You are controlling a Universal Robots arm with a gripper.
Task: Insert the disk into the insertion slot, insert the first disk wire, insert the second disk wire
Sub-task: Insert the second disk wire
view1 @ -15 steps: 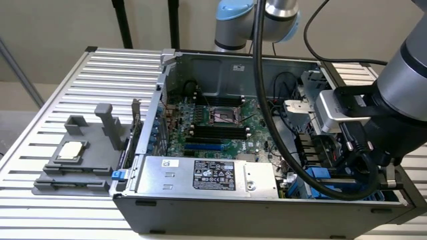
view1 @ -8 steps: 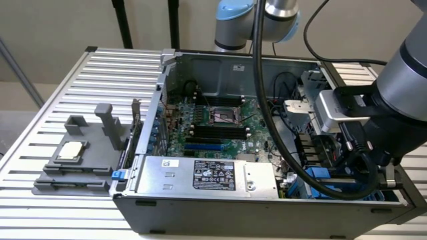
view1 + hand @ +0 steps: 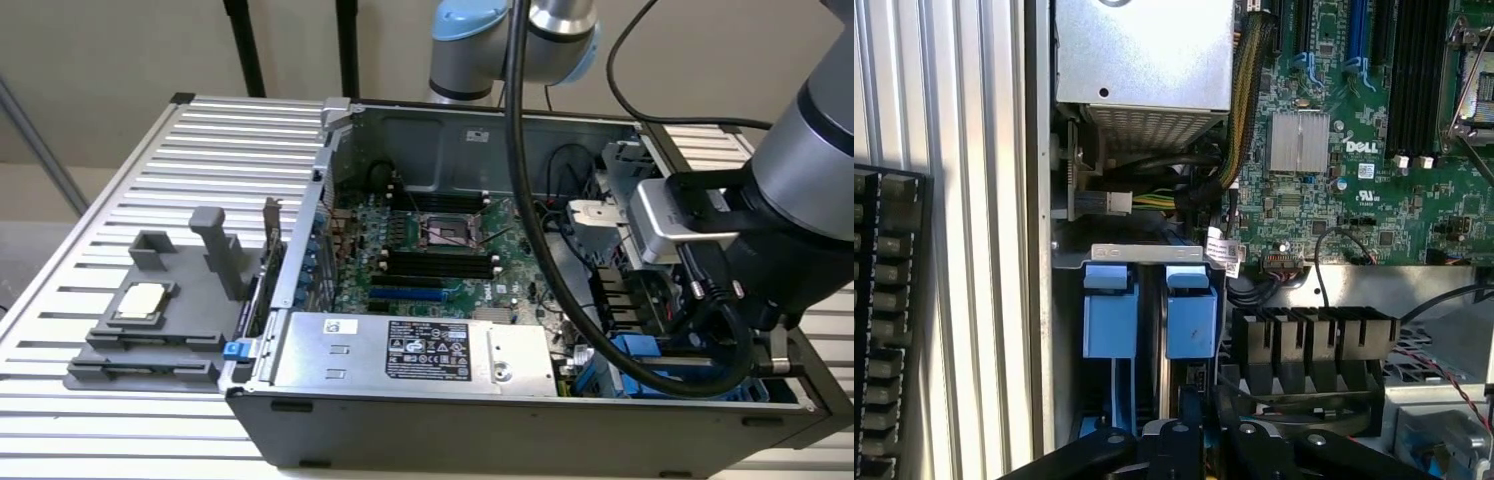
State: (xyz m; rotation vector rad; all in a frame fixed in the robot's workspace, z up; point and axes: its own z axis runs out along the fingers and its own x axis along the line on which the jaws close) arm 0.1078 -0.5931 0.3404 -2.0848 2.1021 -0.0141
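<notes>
In the wrist view, two bright blue carrier brackets stand side by side in the grey metal insertion slot (image 3: 1129, 255). One bracket (image 3: 1191, 315) lies directly ahead of my gripper (image 3: 1189, 440), and the other (image 3: 1106, 315) is beside it near the case wall. Dark disk edges show between and below the brackets; a small white label is visible on a cable near them. A small dark part (image 3: 1191, 385) sits just in front of the gripper. In the exterior view my gripper (image 3: 687, 345) reaches down into the case's near corner on the exterior view's right, beside blue plastic of the slot (image 3: 638, 350).
The silver power supply box (image 3: 400, 350) (image 3: 1144, 55) lies next to the bay. The green motherboard (image 3: 441, 250) (image 3: 1354, 150) fills the case floor. Thick black cables (image 3: 561, 280) hang across the case. A grey fixture (image 3: 147, 320) sits on the slatted table.
</notes>
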